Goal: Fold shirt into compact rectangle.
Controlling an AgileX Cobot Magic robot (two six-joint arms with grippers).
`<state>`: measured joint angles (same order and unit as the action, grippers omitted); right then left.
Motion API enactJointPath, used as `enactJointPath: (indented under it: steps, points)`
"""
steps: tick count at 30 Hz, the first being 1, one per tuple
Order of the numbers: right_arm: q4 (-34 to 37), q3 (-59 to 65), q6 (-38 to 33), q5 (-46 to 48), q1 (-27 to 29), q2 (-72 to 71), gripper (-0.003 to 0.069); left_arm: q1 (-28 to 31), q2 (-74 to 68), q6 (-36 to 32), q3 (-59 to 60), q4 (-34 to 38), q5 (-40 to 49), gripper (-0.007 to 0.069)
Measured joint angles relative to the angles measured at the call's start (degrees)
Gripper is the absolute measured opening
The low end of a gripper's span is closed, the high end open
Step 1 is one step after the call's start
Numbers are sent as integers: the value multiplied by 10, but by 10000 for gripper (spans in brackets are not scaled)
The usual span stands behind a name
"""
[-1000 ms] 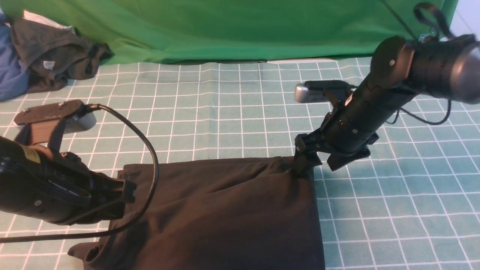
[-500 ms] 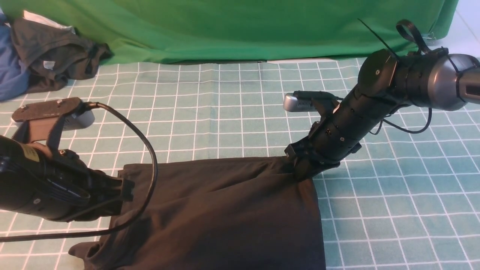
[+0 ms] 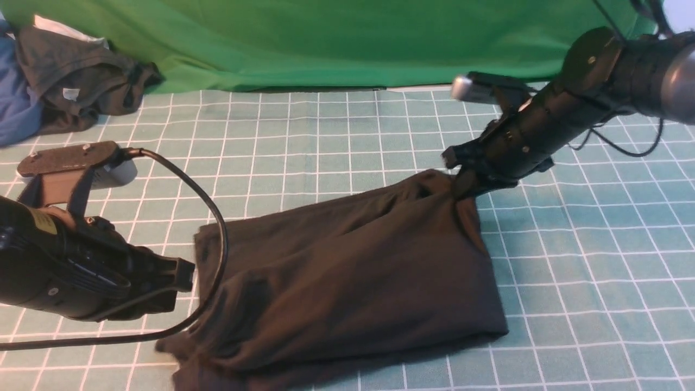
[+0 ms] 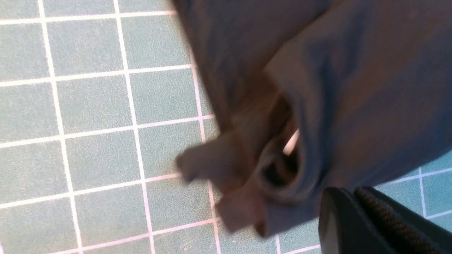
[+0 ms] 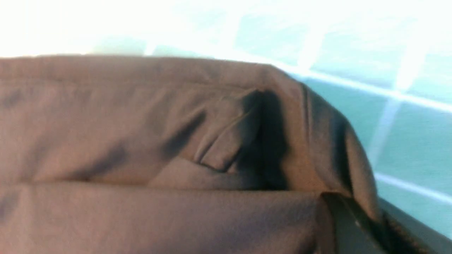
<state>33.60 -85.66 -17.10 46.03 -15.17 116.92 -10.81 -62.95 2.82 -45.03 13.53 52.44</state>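
Note:
The black shirt (image 3: 347,271) lies folded on the checked mat, plain side up, with no print showing. My right gripper (image 3: 461,187) is shut on its far right corner and holds that corner raised off the mat; in the right wrist view fabric (image 5: 141,141) drapes over the pinching jaws (image 5: 374,218). My left gripper (image 3: 184,274) is shut beside the shirt's left edge, just apart from it. In the left wrist view a bunched, blurred fold of shirt (image 4: 353,88) lies just past the closed tips (image 4: 353,194), with nothing between them.
A crumpled dark grey garment (image 3: 76,76) and blue cloth (image 3: 16,108) lie at the back left corner. A green backdrop (image 3: 326,38) closes off the far side. The left arm's cable (image 3: 217,217) loops over the shirt's left edge.
The right gripper went from open to shut on the shirt's far right corner, then drew it toward the back. The shirt slid right, away from the still left gripper.

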Motion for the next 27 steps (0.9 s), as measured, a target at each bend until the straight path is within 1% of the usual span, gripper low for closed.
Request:
enactJointPath:
  steps: [3,5,6,9,11,12,13,14,15,16,18,19,20,21,22,23,25,27]
  points:
    - [-3,0,19,1,30,0,45,0,0,0,0,0,0,6]
    - [-5,0,21,3,37,1,48,0,0,0,0,0,0,6]
    - [-12,0,28,7,43,1,56,0,0,0,0,0,0,6]
    - [-53,0,70,13,48,1,115,0,0,0,0,0,0,6]
    - [-95,0,102,14,49,1,195,0,0,0,0,0,0,6]
    - [-99,0,107,13,49,1,213,0,0,0,0,0,0,6]
    - [-113,0,114,15,49,1,248,0,0,0,0,0,0,6]
    - [-143,0,123,26,49,1,325,0,0,0,0,0,-1,6]
    - [-146,0,123,26,49,1,334,0,0,0,0,0,-1,6]
    - [-159,0,122,39,49,1,380,0,0,0,0,0,-5,6]
    - [-178,-3,106,62,50,-2,426,0,0,0,0,0,-15,6]
    - [-184,-4,98,70,52,-7,423,0,0,0,0,0,-18,6]
    - [-193,-5,90,80,53,-15,401,0,0,1,0,0,-20,6]
    - [-207,-5,85,89,55,-35,335,0,0,2,0,0,-23,6]
    - [-210,-5,83,90,55,-39,322,0,0,2,0,0,-23,6]
    - [-217,-5,79,96,56,-68,225,0,0,2,0,0,-24,6]
    - [-221,-5,78,99,56,-121,98,0,0,2,0,0,-25,6]
    - [-221,-5,78,95,56,-184,49,0,0,2,0,0,-25,6]
